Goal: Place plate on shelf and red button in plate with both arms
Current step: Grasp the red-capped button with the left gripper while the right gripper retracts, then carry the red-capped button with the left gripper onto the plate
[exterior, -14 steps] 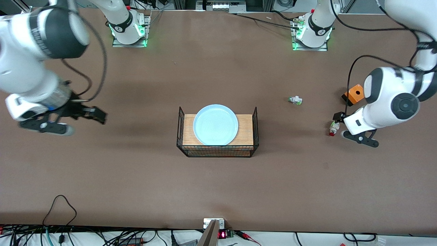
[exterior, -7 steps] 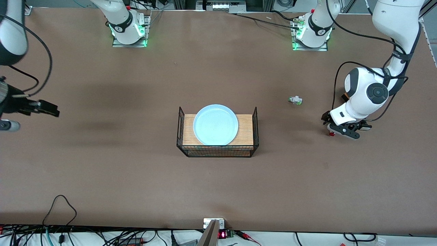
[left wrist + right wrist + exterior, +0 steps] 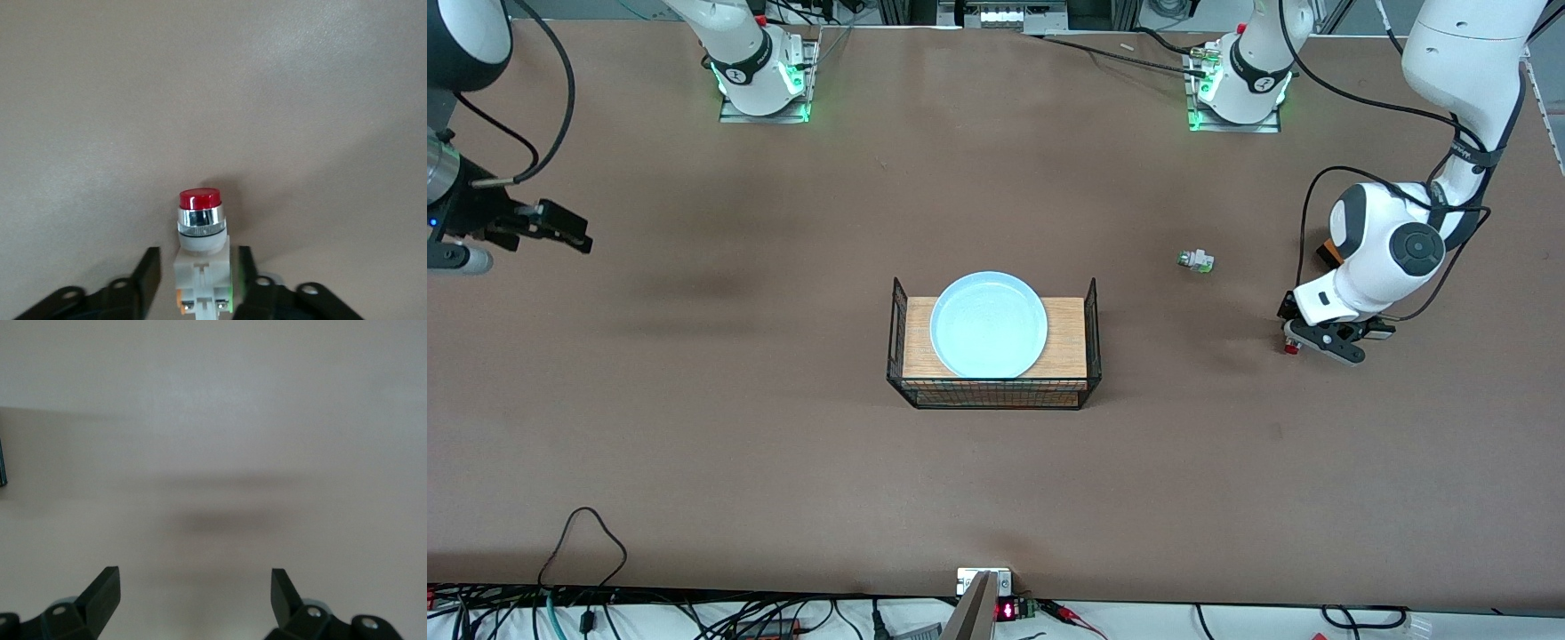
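The pale blue plate (image 3: 988, 324) lies on the wooden board in the wire basket (image 3: 1091, 342) at mid-table. The red button (image 3: 200, 233) lies on the table near the left arm's end, whitish body with a red cap; only its cap (image 3: 1288, 348) shows in the front view. My left gripper (image 3: 1305, 340) is low on the table, and in the left wrist view (image 3: 198, 259) it is open. Its fingers (image 3: 148, 270) straddle the button's body with a small gap on each side. My right gripper (image 3: 569, 233) is open and empty over bare table at the right arm's end, also shown in its wrist view (image 3: 195, 581).
A white-and-green button (image 3: 1196, 260) lies on the table between the basket and the left gripper, farther from the front camera. An orange box (image 3: 1328, 252) is mostly hidden by the left arm. Cables run along the table's front edge (image 3: 587, 533).
My right arm has swung away from the basket toward its own end of the table. My left gripper has come down around the red button and shifted slightly.
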`<state>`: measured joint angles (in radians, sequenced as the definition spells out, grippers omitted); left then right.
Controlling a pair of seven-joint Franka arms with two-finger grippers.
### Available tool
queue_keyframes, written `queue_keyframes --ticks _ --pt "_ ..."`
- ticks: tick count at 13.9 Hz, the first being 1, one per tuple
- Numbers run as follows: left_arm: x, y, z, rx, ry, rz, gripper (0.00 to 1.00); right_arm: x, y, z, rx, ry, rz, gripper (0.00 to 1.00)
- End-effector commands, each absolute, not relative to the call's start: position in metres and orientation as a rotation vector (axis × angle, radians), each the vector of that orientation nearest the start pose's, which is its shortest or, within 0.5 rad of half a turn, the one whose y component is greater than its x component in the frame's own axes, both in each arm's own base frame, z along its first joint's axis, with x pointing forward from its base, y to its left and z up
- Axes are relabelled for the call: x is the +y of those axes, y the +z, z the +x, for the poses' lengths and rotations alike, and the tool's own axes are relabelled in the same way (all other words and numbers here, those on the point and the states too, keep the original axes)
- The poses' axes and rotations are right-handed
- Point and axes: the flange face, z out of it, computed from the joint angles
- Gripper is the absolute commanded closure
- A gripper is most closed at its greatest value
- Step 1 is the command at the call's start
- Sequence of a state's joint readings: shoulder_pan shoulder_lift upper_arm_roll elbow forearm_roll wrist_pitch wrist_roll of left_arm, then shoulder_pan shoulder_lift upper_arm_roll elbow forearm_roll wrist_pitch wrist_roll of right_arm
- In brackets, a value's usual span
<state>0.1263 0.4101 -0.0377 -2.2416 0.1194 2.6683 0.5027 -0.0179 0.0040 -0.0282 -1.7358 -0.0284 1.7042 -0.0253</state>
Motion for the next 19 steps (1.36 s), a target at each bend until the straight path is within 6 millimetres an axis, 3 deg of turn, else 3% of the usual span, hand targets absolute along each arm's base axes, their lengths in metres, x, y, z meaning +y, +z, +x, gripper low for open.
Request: queue_keyframes --ticks 1,3,4,5,8,10,12,14,17,19 --pt "0.046 0.191 0.547 0.838 -0.015 -2.971 0.95 -0.026 0.564 0.558 0.007 0.060 -3.165 0.00" --pt "0.045 0.204 0.556 0.845 0.025 -2.971 0.96 -0.023 0.570 0.567 -0.010 0.036 -3.169 0.00" --pt "0.041 0.223 0.564 0.845 0.082 -2.974 0.96 -0.022 0.571 0.568 -0.005 0.031 -3.170 0.00" --pt "0.033 0.247 0.576 0.853 0.156 -2.982 0.95 -0.023 0.572 0.568 0.004 0.026 -3.169 0.00" --pt "-0.019 0.324 0.609 0.884 0.375 -3.037 0.95 -0.021 0.569 0.571 0.002 0.025 -3.168 0.00" --pt "-0.074 0.390 0.620 0.863 0.456 -3.147 0.94 -0.021 0.570 0.571 0.005 0.021 -3.166 0.00" --pt "-0.133 0.434 0.627 0.759 0.456 -3.231 0.94 -0.023 0.569 0.570 0.010 0.033 -3.167 0.00" --pt "-0.198 0.464 0.619 0.729 0.421 -3.313 0.94 -0.023 0.571 0.569 -0.005 0.028 -3.167 0.00" --pt "-0.277 0.510 0.602 0.623 0.392 -3.478 0.94 -0.020 0.578 0.570 -0.014 0.004 -3.168 0.00" --pt "-0.325 0.504 0.610 0.504 0.384 -3.542 0.94 -0.020 0.578 0.570 -0.022 0.006 -3.169 0.00"
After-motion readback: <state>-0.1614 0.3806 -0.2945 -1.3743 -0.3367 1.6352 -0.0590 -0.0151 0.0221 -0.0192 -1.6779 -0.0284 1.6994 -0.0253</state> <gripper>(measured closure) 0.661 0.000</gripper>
